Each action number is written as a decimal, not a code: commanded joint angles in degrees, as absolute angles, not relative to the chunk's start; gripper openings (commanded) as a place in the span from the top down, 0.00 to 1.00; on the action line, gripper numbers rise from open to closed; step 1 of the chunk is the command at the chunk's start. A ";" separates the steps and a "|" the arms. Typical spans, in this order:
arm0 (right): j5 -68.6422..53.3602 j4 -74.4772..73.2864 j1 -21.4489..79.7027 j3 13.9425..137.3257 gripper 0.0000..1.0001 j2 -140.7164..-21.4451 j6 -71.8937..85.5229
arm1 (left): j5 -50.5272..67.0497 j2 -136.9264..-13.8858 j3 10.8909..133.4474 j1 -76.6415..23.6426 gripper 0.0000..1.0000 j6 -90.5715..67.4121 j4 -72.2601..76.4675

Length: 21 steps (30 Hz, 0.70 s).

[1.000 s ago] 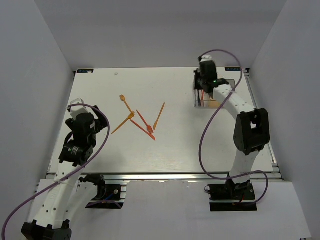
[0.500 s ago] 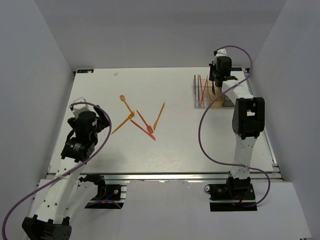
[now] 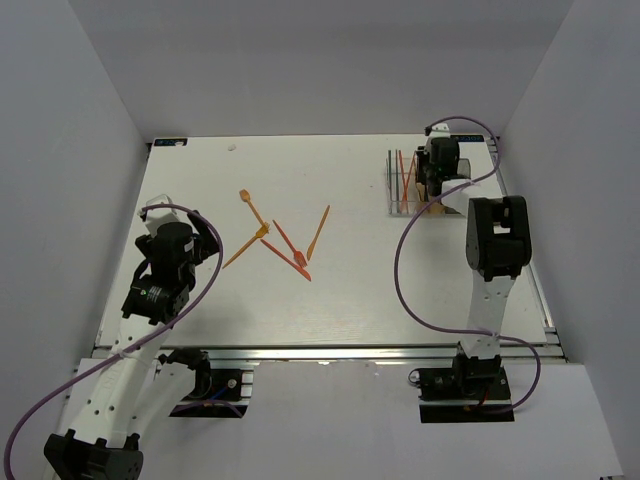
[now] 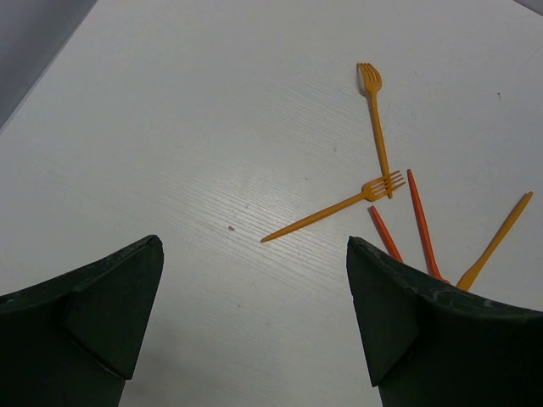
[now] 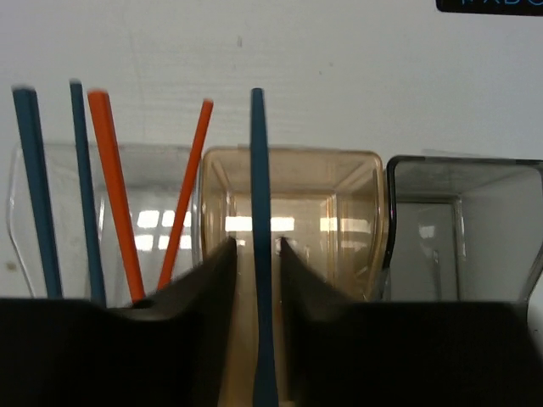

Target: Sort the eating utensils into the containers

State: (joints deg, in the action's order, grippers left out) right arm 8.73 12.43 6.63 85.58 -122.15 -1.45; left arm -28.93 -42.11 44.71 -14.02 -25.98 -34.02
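Because the right gripper [image 5: 258,254] is letting go of the dark blue utensil [image 5: 257,153], upright at the orange-tinted bin's [image 5: 339,161] left side, the light, thin, slick plastic stem likely pivots, favouring a mid-stem pinch; left gripper [image 4: 254,246], far from that bin, gapes apart.

**Q:** What finish do the arms have?
**A:** Left arm [image 3: 165,270] and right arm [image 3: 497,250]: white links, black joint housings, black base [image 3: 467,385].
**Q:** Cabling?
**A:** A purple cable [image 3: 399,275] loops outside each arm.
**Q:** Fingers [image 4: 85,314]?
**A:** Dark, matte, wedge-shaped blocks.
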 commanded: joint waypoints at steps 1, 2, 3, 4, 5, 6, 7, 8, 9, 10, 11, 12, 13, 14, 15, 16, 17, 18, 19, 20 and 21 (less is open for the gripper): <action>10.54 17.41 6.24 83.76 0.60 -116.03 -0.35 | -28.65 -41.31 44.83 -14.24 0.02 -25.93 -33.31; 10.55 17.05 6.24 83.76 0.51 -115.41 0.61 | -28.65 -41.40 44.74 -14.24 0.02 -25.93 -33.31; 10.81 16.70 6.15 83.93 0.50 -114.88 1.05 | -28.57 -41.40 44.91 -14.24 0.02 -25.93 -33.22; 11.07 16.44 6.15 84.20 0.44 -113.48 1.40 | -28.56 -41.31 44.83 -14.24 0.02 -25.93 -33.31; 11.16 15.04 6.15 84.72 0.43 -112.77 1.58 | -28.56 -41.40 44.91 -14.24 0.02 -25.93 -33.31; 11.25 14.16 6.15 86.12 0.41 -112.15 1.67 | -28.65 -41.31 44.83 -14.24 0.02 -25.93 -33.40; 10.81 13.37 6.15 86.65 0.35 -110.84 2.02 | -28.74 -41.22 44.91 -14.24 0.02 -25.93 -33.31; 10.38 12.49 6.24 87.01 0.32 -109.96 2.11 | -28.74 -41.05 44.91 -14.24 0.02 -25.93 -33.31; 10.11 11.96 6.41 87.36 0.31 -108.21 2.11 | -28.65 -40.96 44.83 -14.24 0.02 -25.93 -33.31; 10.28 11.52 7.03 87.45 0.27 -107.32 2.28 | -28.74 -40.87 44.82 -14.24 0.02 -26.01 -33.31; 10.54 9.86 7.47 87.63 0.25 -106.36 2.55 | -28.83 -40.87 44.74 -14.24 0.02 -26.02 -33.31; 11.33 8.71 7.99 87.89 0.17 -104.43 2.81 | -28.83 -40.87 44.82 -14.24 0.02 -26.02 -33.22; 12.03 7.22 9.91 88.06 0.11 -103.63 3.60 | -29.00 -40.96 44.91 -14.24 0.02 -26.10 -33.40; 13.35 3.12 12.72 88.24 0.11 -102.14 4.13 | -29.18 -41.04 44.83 -14.33 0.02 -26.10 -33.40; 13.97 0.90 12.74 88.24 0.11 -101.52 4.83 | -29.53 -41.13 44.91 -14.24 0.02 -26.19 -33.40; 14.76 -1.04 16.57 87.81 0.11 -100.99 5.62 | -29.79 -41.22 45.00 -14.33 0.02 -26.28 -33.66; 15.20 -3.49 18.96 87.19 0.11 -100.55 6.15 | -31.01 -41.39 45.17 -14.24 0.02 -26.71 -33.84; 15.90 -5.86 21.16 86.23 0.11 -100.02 6.59 | -31.37 -41.74 45.35 -14.24 0.02 -26.81 -34.19; 16.26 -7.28 25.79 85.09 0.11 -100.11 7.46 | -32.07 -41.84 45.35 -14.24 0.02 -26.98 -34.36; 14.35 -8.51 27.93 84.64 0.11 -100.46 9.38 | -32.69 -41.84 45.53 -14.24 0.02 -27.24 -34.54; 12.85 -9.83 31.86 84.29 0.11 -101.59 10.01 | -33.39 -42.01 45.61 -14.33 0.02 -27.51 -34.89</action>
